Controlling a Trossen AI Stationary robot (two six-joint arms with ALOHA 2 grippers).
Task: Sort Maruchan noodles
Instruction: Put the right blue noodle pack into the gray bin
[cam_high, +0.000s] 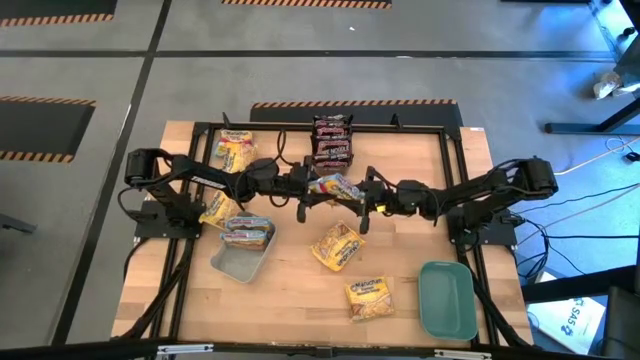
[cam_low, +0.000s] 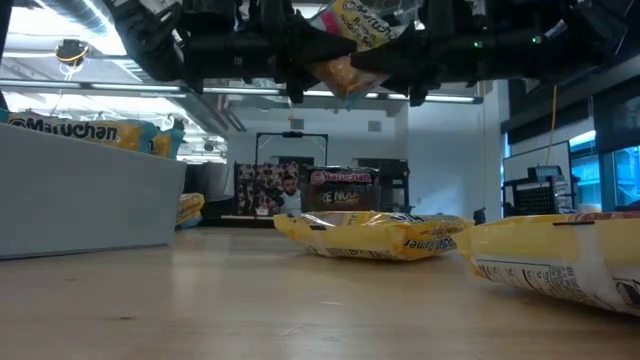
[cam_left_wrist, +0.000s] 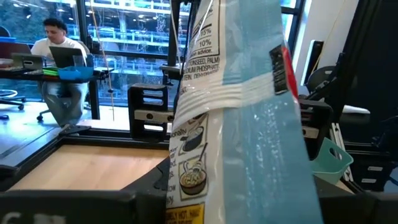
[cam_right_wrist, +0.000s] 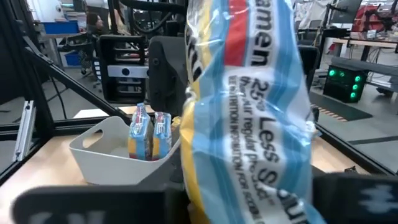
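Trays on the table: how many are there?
2: a grey tray near the table's left side with packets in it, and a green tray at the right front corner.

- Yellow-orange noodle packets on the table: at least five.
- Dark brown-maroon packets (cam_high: 332, 139): one stack; count unclear.
- Blue-striped packets (cam_high: 335, 186): three, one raised and two in the grey tray.
- Trays: two, grey (cam_high: 236, 265) and teal (cam_high: 447, 299).

Above: dark arms (cam_low: 250, 40) across the frame's top, a yellow packet (cam_low: 350, 45) hanging among them | Table (cam_low: 200, 310): two yellow packets, centre (cam_low: 375, 235) and right foreground (cam_low: 560, 255) | Behind: dark packet (cam_low: 340, 190) upright | Left: grey tray (cam_low: 85, 200), packets inside (cam_low: 75, 130)
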